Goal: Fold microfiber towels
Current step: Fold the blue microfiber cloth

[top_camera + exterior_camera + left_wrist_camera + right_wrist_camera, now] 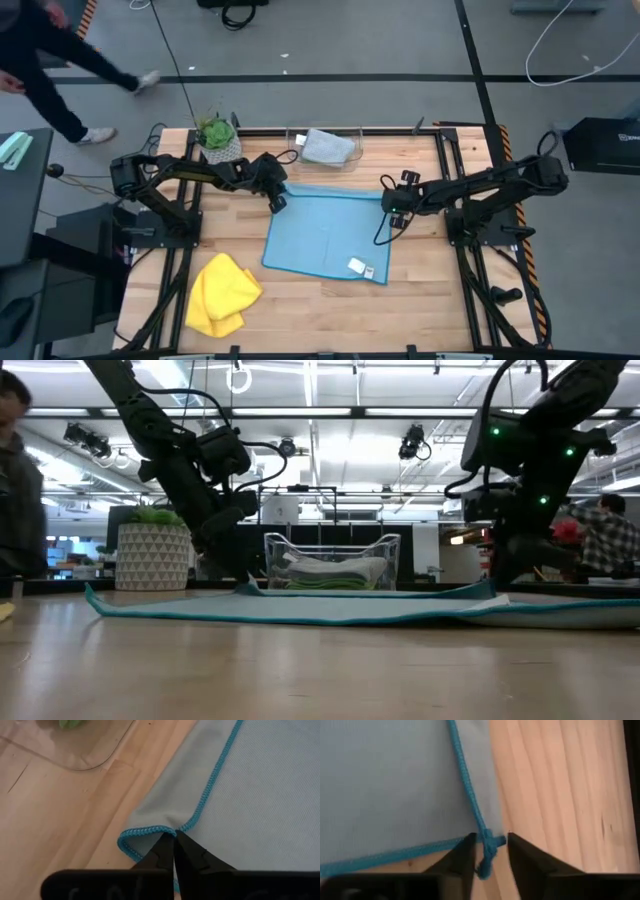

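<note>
The light blue towel [325, 235] lies spread flat on the wooden table; it also shows in the low view [330, 607]. My left gripper [278, 203] is down at its far left corner, shut on it. My right gripper [392, 208] is down at its far right corner [487, 847], open, one finger on either side of the stitched corner. The yellow towel [222, 292] lies crumpled near the table's near left corner. The pale grey towel [327, 147] lies in the clear bin [352, 160], with green cloth [330, 584] under it. My left gripper pinches the blue towel's far left corner at its stitched hem [186, 826] between its two shut fingers [161, 851]. The fingers slant down from the table's far left. The cloth puckers at the fingertips, and the rest of the towel lies on the table.
A potted plant [218, 138] stands at the far left, just behind my left arm. The clear bin stands at the middle of the far edge. A person [60, 60] walks beyond the table's far left; other people show in the room behind [610, 540].
</note>
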You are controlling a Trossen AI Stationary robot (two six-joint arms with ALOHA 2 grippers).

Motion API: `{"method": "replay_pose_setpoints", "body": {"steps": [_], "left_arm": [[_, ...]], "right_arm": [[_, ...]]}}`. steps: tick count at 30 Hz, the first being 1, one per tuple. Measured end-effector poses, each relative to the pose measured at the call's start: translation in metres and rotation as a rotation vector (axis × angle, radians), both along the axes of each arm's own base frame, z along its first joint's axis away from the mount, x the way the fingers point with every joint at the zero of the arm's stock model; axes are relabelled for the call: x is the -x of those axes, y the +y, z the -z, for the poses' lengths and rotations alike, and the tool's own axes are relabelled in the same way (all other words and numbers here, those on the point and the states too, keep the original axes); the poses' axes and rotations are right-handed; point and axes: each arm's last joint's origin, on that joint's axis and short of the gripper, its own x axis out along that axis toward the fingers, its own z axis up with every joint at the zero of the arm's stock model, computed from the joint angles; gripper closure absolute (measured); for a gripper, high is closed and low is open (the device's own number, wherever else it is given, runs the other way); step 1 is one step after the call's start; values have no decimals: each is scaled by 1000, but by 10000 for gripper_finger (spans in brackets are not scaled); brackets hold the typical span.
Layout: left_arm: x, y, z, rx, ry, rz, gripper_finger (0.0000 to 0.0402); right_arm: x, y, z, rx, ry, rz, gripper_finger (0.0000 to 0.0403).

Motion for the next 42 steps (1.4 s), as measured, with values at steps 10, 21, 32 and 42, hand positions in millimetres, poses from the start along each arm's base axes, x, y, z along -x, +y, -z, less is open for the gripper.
{"method": "replay_pose_setpoints", "body": {"steps": [10,21,32,42], "left_arm": [[5,-2,-18,-20,-45,-1,396],[27,-34,-65,-41,-102,64,396],[43,-108,-81,70,-87,209,393],[57,-166,-76,117,-34,234,393]], "right_arm": [[-6,-3,-19,26,-112,39,382],[-9,27,-72,-30,-315,-30,395],[-10,92,-79,-219,-386,-144,395],[1,138,-65,-298,-340,-226,395]]}}
